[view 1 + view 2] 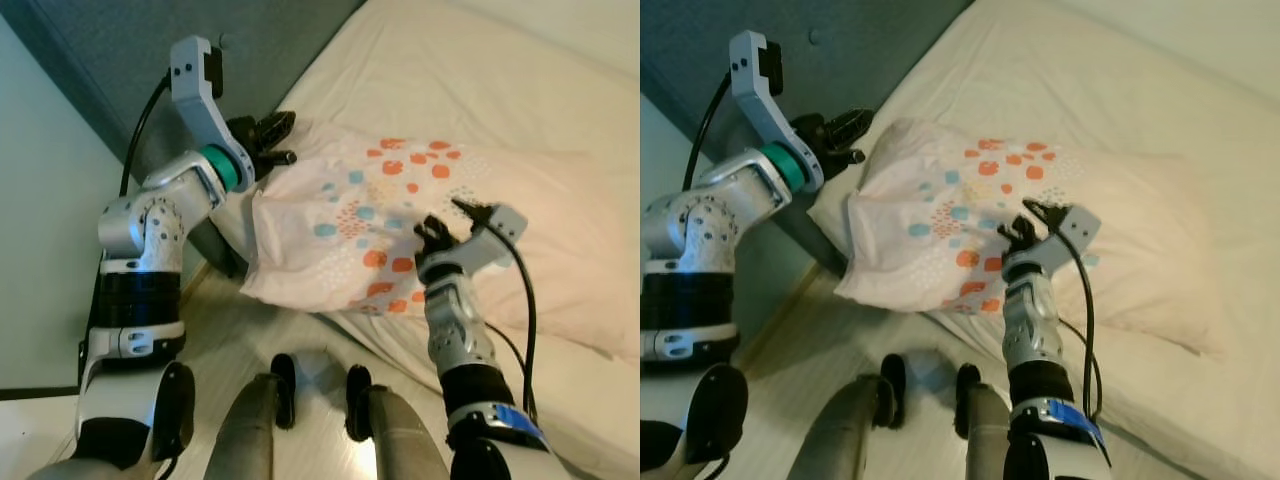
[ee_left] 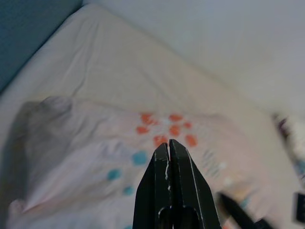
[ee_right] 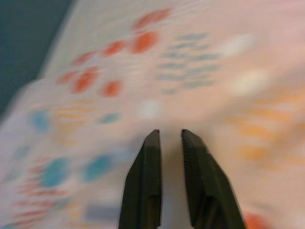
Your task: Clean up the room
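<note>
The left gripper (image 1: 282, 140) has its two black fingers pressed together on nothing, hovering just off the pillow's (image 1: 350, 220) corner nearest the dark blue headboard (image 1: 120, 60). The right gripper (image 1: 1025, 222) hangs over the middle of the pillow with its fingers a narrow gap apart, holding nothing; whether they touch the cloth is unclear.

The pillow lies on the bed (image 1: 480, 60) at the headboard end, and its near edge overhangs the mattress side above the pale wooden floor (image 1: 230, 340). It is a soft, rumpled white case printed with orange and teal dots. Beyond the pillow, the cream sheet runs smooth and open. Below the pillow, the robot's legs (image 1: 300, 420) stand on the strip of floor alongside the bed.
</note>
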